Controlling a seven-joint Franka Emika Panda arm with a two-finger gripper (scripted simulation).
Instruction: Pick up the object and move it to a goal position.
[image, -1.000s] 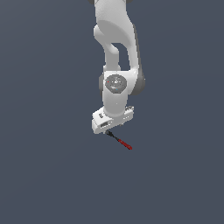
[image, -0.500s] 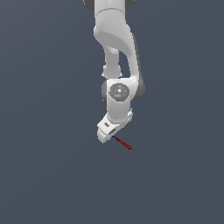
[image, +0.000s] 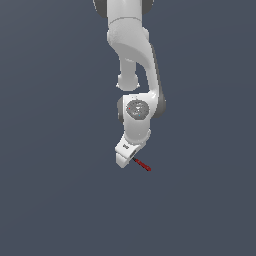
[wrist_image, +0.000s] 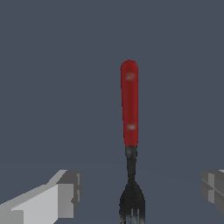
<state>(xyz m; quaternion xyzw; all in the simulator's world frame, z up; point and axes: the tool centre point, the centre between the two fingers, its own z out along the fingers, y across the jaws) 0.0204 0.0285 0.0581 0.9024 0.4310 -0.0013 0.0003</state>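
The object is a tiny fork-like tool with a red handle and a black pronged end, lying flat on the dark floor. In the exterior view my white gripper hangs low right over its black end, with the red handle sticking out to the exterior view's right. The wrist view shows the object lying lengthwise between my two fingers. One grey fingertip and the other stand far apart on either side of the black prongs, touching nothing. The gripper is open.
A plain dark grey-blue floor fills both views. The white arm rises above the hand.
The hand has turned about its wrist and sunk lower over the tool's black end. The tool has not moved.
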